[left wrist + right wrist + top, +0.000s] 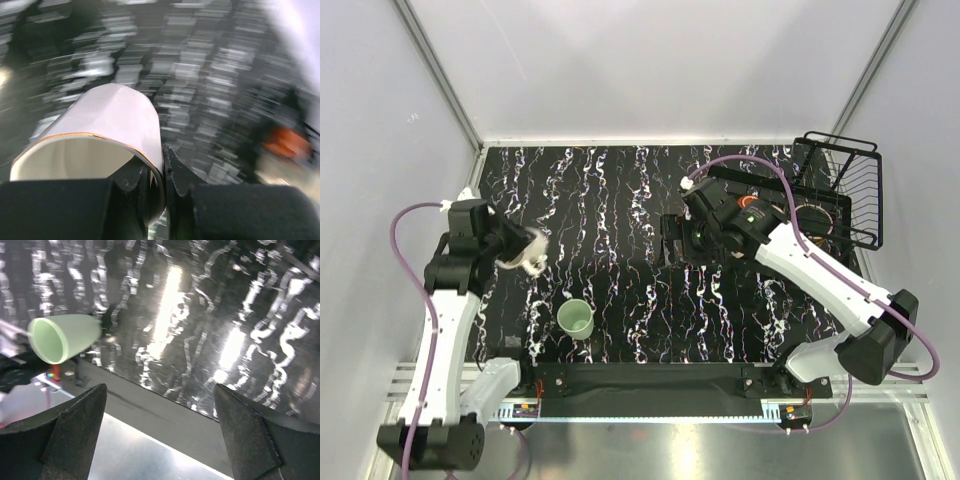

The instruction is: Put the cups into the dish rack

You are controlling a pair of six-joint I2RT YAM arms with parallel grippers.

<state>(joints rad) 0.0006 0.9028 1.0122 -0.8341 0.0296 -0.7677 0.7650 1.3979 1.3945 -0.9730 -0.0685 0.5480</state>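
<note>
A cream cup (532,256) with a gold rim hangs above the left side of the table, blurred by motion. My left gripper (164,162) is shut on the cream cup's (112,120) wall, one finger inside and one outside. A mint-green cup (575,318) stands upright near the front edge; in the right wrist view the mint-green cup (62,337) lies at the left, well beyond the fingers. My right gripper (672,241) hovers over mid-table, open and empty, its fingertips (95,395) wide apart. The black wire dish rack (840,185) sits at the back right corner.
The table (620,200) has a glossy black marbled top. A round dark object with an orange rim (810,218) shows inside the rack, partly hidden by my right arm. A metal rail (650,410) runs along the near edge. White walls enclose the sides.
</note>
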